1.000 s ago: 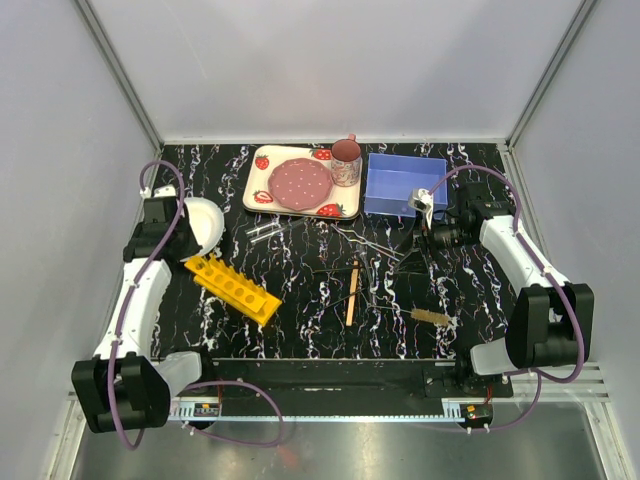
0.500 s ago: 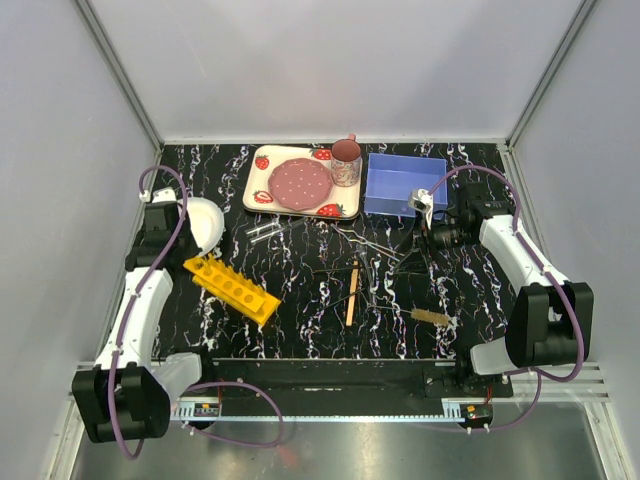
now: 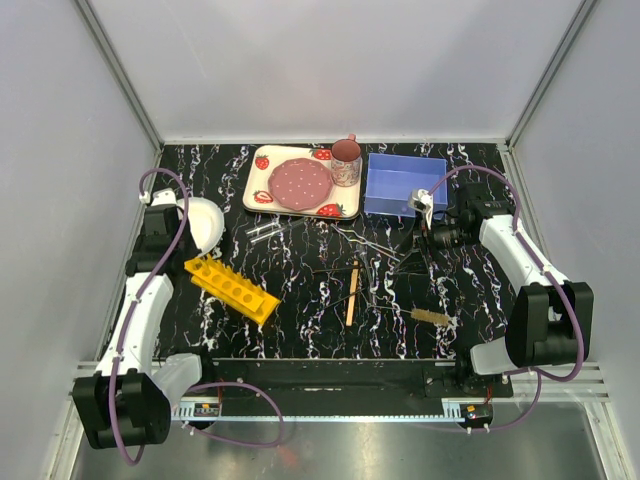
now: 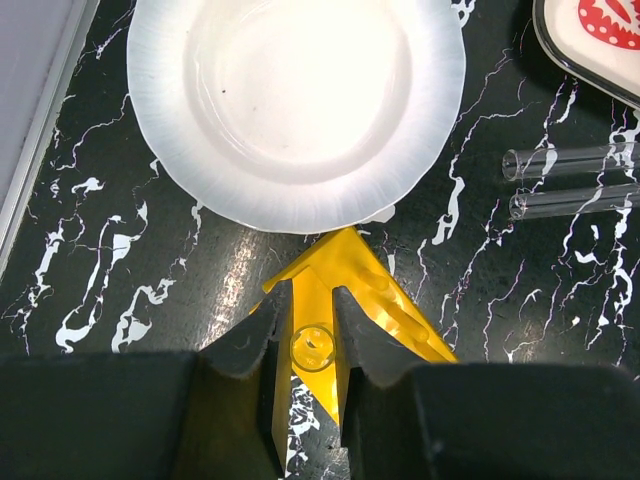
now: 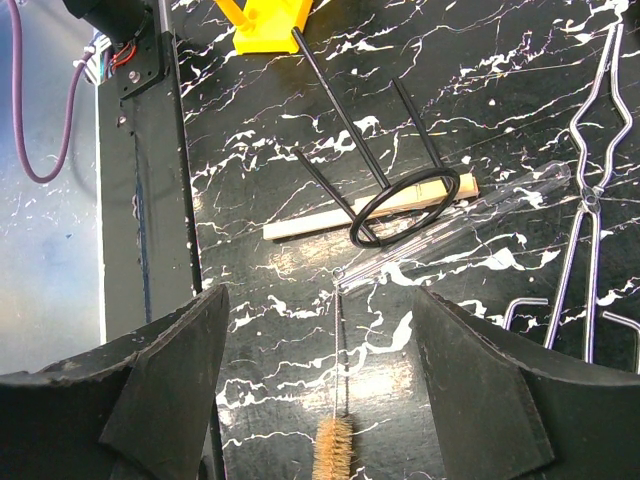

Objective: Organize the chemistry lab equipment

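Note:
My left gripper (image 4: 310, 300) is shut on a clear glass tube (image 4: 312, 348), seen end-on, just above the left end of the yellow rack (image 4: 365, 285). In the top view that gripper (image 3: 170, 243) hangs between the white plate and the rack (image 3: 232, 288). Two more glass tubes (image 4: 575, 180) lie to the right. My right gripper (image 5: 318, 295) stands open and empty above the tan-bristled brush (image 5: 335, 445). Beyond it lie the wooden stick (image 5: 300, 226), a black wire ring stand (image 5: 405, 195), a long glass tube (image 5: 470, 215) and the wire tongs (image 5: 590, 190).
A round white plate (image 4: 295, 190) lies just ahead of the left gripper. At the back stand a strawberry-print tray (image 3: 258, 197) with a pink plate and cup, and a blue bin (image 3: 400, 200) next to the right gripper (image 3: 432, 236).
The left arm has shifted slightly toward the front, still holding the glass tube. The right arm has not moved.

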